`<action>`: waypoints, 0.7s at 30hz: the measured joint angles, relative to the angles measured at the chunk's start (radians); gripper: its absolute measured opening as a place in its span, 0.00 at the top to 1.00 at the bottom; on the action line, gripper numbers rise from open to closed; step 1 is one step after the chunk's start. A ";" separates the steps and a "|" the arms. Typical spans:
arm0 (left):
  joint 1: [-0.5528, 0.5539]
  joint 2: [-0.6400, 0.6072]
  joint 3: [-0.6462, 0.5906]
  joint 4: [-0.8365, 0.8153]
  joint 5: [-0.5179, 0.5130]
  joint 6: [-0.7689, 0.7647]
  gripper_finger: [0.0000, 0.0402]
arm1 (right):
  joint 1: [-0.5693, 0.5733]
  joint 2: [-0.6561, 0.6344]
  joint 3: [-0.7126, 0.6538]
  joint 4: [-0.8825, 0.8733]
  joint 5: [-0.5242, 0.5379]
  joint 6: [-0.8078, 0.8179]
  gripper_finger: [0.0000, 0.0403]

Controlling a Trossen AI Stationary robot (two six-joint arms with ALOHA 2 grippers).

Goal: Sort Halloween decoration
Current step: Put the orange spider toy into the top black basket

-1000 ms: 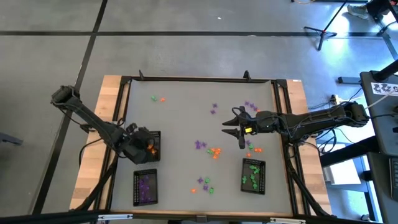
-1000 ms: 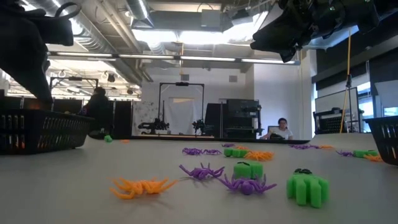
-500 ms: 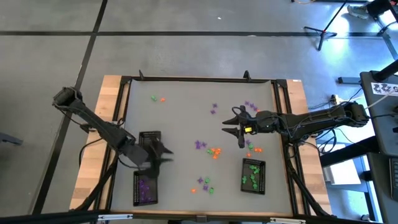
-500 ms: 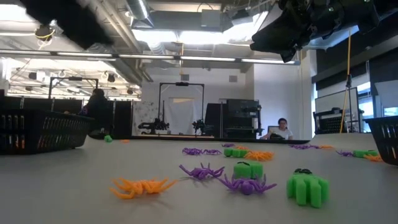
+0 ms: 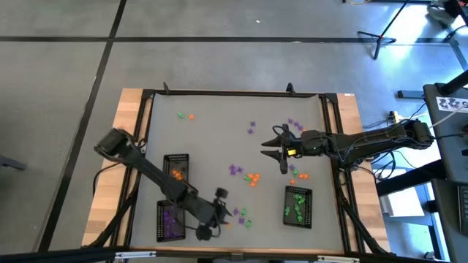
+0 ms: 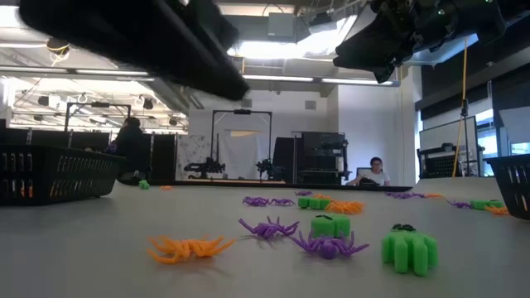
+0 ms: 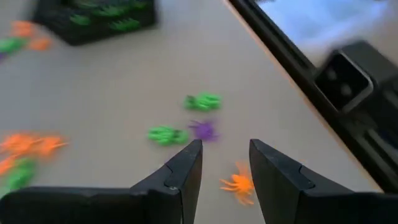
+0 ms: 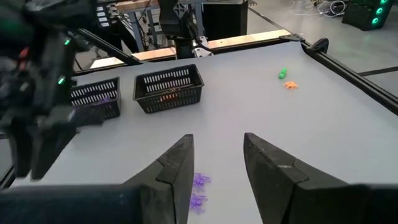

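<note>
Across the grey desk the Halloween decoration lies scattered as tiny orange, purple and green trinkets, with a small cluster near the front edge. Three black mesh trays hold one colour each, which explains their separate stations: orange tray, purple tray, green tray. Left end effector hangs over the front cluster, fingers parted and empty, seemingly lining up on a piece. Right end effector, likewise parted and empty, waits mid-desk above the loose pieces.
</note>
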 joint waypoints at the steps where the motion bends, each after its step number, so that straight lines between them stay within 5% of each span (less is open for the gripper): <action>1: 0.000 0.027 0.027 -0.027 0.022 0.014 0.69 | 0.000 0.000 0.000 0.000 0.000 0.000 0.66; 8: 0.000 0.152 0.129 -0.109 0.123 0.108 0.69 | 0.000 0.000 0.000 0.000 -0.002 0.012 0.66; 21: 0.003 0.211 0.160 -0.271 0.038 0.071 0.69 | 0.000 0.000 0.000 -0.001 -0.003 0.014 0.66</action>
